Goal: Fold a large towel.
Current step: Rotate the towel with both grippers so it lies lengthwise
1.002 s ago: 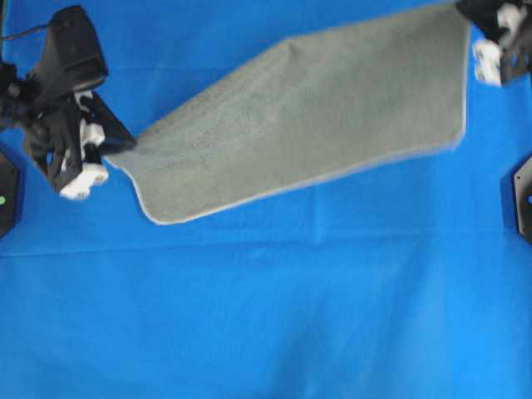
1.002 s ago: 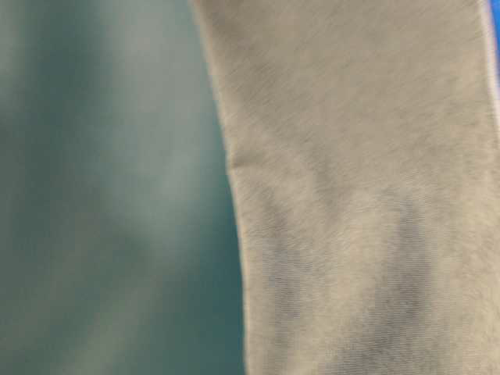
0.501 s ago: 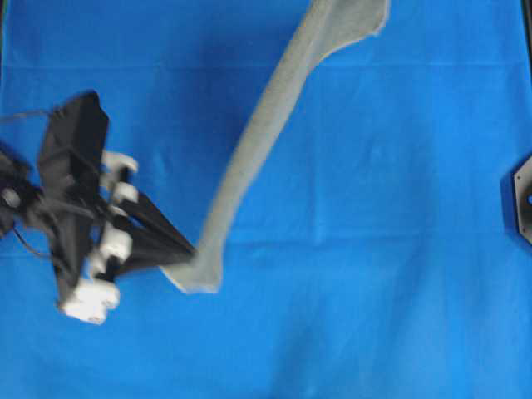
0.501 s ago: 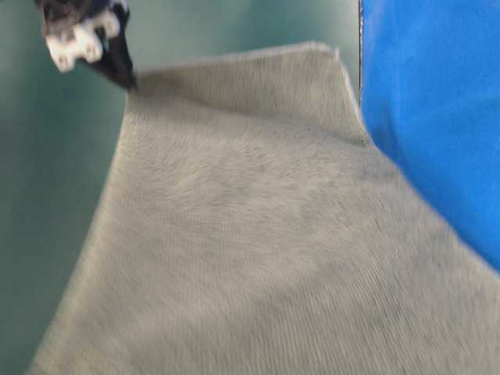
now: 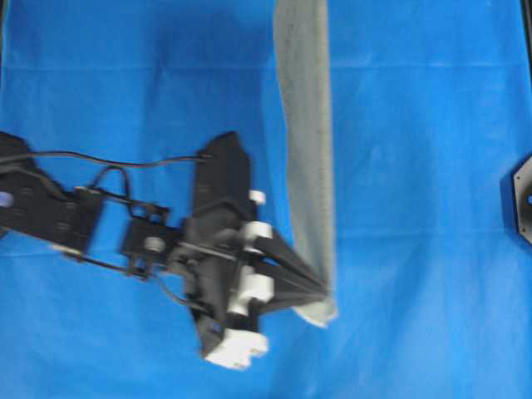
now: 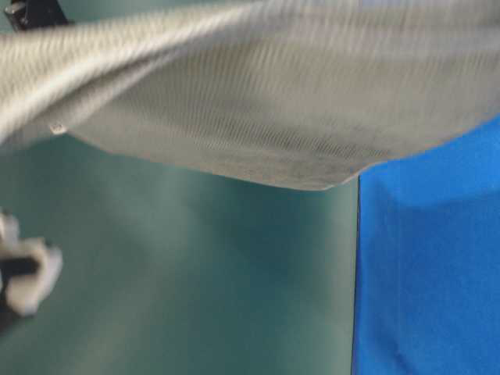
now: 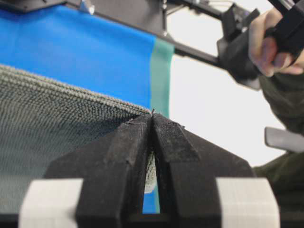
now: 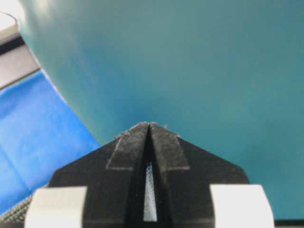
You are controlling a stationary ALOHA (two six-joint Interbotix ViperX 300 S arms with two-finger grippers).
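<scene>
The large towel (image 5: 306, 150) is grey-green terry and is held off the table, edge-on from overhead. It shows there as a narrow strip running from the top edge down to the front middle. My left gripper (image 5: 327, 293) is shut on its lower corner. In the left wrist view the cloth (image 7: 57, 128) spreads left from the closed left gripper (image 7: 152, 116). My right gripper (image 8: 148, 124) is outside the overhead view. Its jaws are shut, with a pale sliver of towel between them. At table level the towel (image 6: 258, 101) stretches, blurred, across the top.
A bright blue sheet (image 5: 416, 208) covers the table. A black fitting (image 5: 522, 208) sits at the right edge. A teal wall (image 6: 195, 273) stands behind. In the left wrist view a person's hand (image 7: 268, 45) holds a black rig beyond the table.
The left arm swung right and toward the front with its towel corner. The towel went from a broad spread sheet to a narrow taut strip. The right gripper left the overhead view.
</scene>
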